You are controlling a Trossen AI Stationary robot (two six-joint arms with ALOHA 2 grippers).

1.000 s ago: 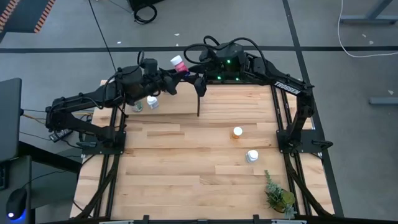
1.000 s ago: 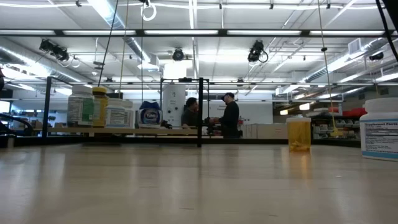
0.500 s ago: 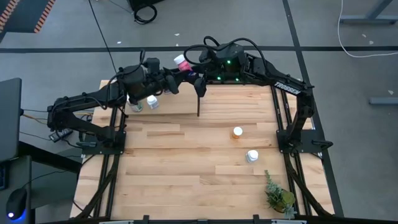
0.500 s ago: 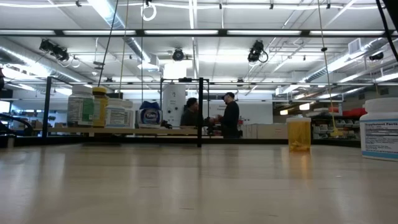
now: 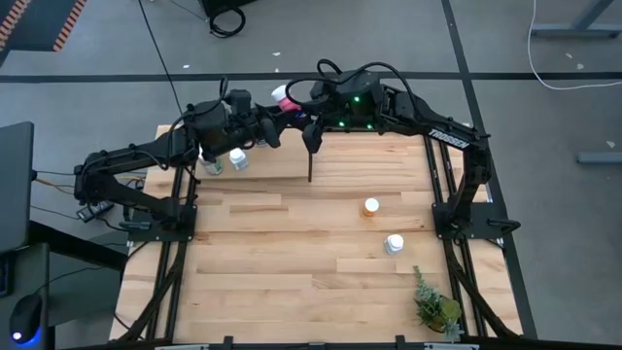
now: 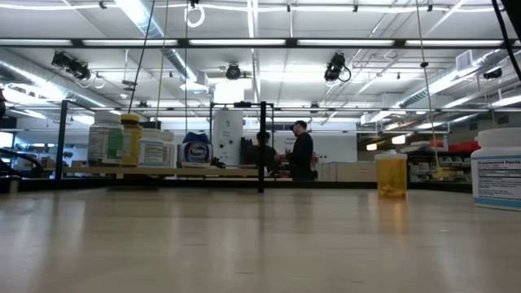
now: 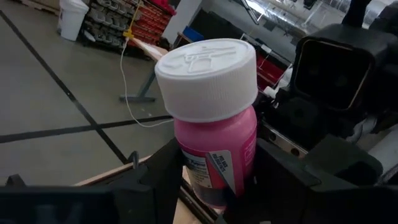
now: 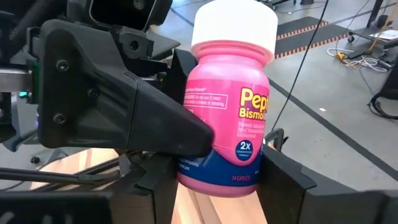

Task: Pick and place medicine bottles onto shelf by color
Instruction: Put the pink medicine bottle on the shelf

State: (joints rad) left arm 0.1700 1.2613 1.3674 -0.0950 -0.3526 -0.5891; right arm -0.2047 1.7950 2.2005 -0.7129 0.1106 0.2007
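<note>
A pink bottle (image 5: 283,96) with a white cap is held in the air above the table's far edge, between my two grippers. My left gripper (image 5: 270,112) comes at it from the left and is shut on it. My right gripper (image 5: 304,109) comes from the right and is shut on it too. The shelf (image 6: 163,172) at the far left holds white bottles (image 6: 106,143), an amber yellow-capped one (image 6: 130,138) and a blue one (image 6: 195,150). An amber white-capped bottle (image 5: 371,206) and a white one (image 5: 393,243) stand on the table's right half. My left gripper pinches the pink bottle's body (image 7: 214,149) between its two fingers (image 7: 155,180), just below the white cap. The fingers come from the table's left side. The bottle is lifted clear of the table. My right gripper pinches the bottle's lower body (image 8: 249,177) between its two fingers (image 8: 289,183), below the place where the left gripper's finger (image 8: 124,112) lies on it. The fingers come from the table's right side. The bottle stands cap up in this view, clear of the table.
The shelf's black upright divider (image 5: 310,160) stands just under the two grippers. A small green plant (image 5: 433,305) lies near the table's front right corner. Black rails run along the table's left and right sides. People stand in the room beyond (image 6: 299,151).
My left gripper has carried the pink bottle a little toward the table's right, and my right gripper has closed on it, so the two grippers now meet at the bottle.
</note>
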